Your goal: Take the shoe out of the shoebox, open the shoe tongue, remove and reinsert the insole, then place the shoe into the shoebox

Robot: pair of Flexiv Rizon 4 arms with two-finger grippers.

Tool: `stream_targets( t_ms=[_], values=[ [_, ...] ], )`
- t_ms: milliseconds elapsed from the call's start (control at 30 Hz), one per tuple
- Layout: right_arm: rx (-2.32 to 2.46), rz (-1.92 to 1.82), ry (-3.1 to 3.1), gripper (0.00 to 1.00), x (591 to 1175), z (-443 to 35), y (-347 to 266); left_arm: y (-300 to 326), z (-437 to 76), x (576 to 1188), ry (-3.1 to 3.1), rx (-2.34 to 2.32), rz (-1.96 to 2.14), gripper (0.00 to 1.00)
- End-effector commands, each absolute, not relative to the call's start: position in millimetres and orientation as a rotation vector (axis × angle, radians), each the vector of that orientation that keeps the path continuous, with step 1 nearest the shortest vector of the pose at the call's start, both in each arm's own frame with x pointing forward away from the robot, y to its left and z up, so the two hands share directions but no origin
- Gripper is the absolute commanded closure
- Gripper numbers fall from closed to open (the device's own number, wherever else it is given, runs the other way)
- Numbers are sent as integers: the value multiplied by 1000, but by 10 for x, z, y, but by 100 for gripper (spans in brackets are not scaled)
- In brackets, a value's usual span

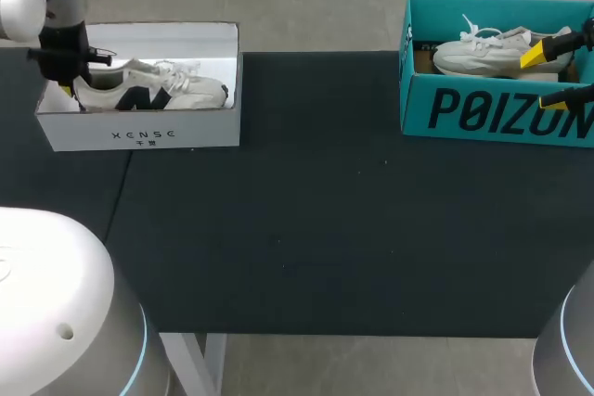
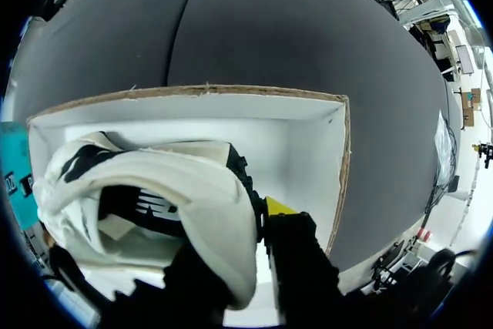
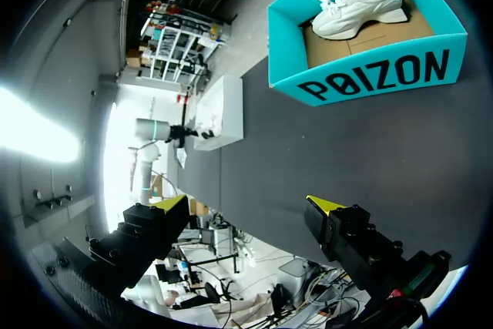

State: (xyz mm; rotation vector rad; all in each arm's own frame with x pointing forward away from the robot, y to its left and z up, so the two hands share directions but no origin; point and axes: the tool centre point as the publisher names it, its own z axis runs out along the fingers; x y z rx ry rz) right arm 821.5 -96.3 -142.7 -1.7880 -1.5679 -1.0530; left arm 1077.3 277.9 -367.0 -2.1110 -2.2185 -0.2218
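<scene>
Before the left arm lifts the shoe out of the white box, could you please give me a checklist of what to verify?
1. Hold of the left gripper on the white-and-black shoe: ok, the heel wall sits pinched between its fingers in the left wrist view.
2. Shoe free to rise from the white box: ok, nothing lies over it.
3. Table between the boxes free as a set-down spot: ok.
4. Right gripper out of the way: ok, open, over at the teal box.
5. Laces loose enough for opening the tongue: cannot tell.
</scene>
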Motion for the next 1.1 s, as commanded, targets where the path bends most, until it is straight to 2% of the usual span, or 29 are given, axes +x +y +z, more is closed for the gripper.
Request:
stream_targets(
  t_ms=[33,200,233,267,300,600,900,1000,1100],
  values=[
    [-1791,-1052,-1569,0,8212,-1430,-958,2790,-3746,10778,-2217,-2100,-221,100],
    [-1791,-1052,-1569,0,8212,-1430,-958,2805,-3806,10769,-2211,-2083,-201,100],
    [-1791,-1052,-1569,0,8212,-1430,-958,2805,-3809,10767,-2213,-2079,-195,71],
    [-1791,-1052,-1569,0,8212,-1430,-958,2803,-3806,10761,-2214,-2080,-186,24],
    [-1791,-1052,-1569,0,8212,-1430,-958,2799,-3783,10751,-2216,-2079,-183,0],
    [-1791,-1052,-1569,0,8212,-1430,-958,2779,-3360,10718,-2341,-1990,-210,0],
    [-1891,-781,-1909,0,8835,-1331,-1425,2716,-2857,10711,-2608,-1672,-247,0],
    [-2039,-791,-1946,0,9123,-1282,-1646,2688,-2712,10693,-2673,-1657,-216,0],
    [-2090,-801,-1965,0,9170,-1262,-1697,2645,-2616,10669,-2669,-1692,-195,0]
  ],
)
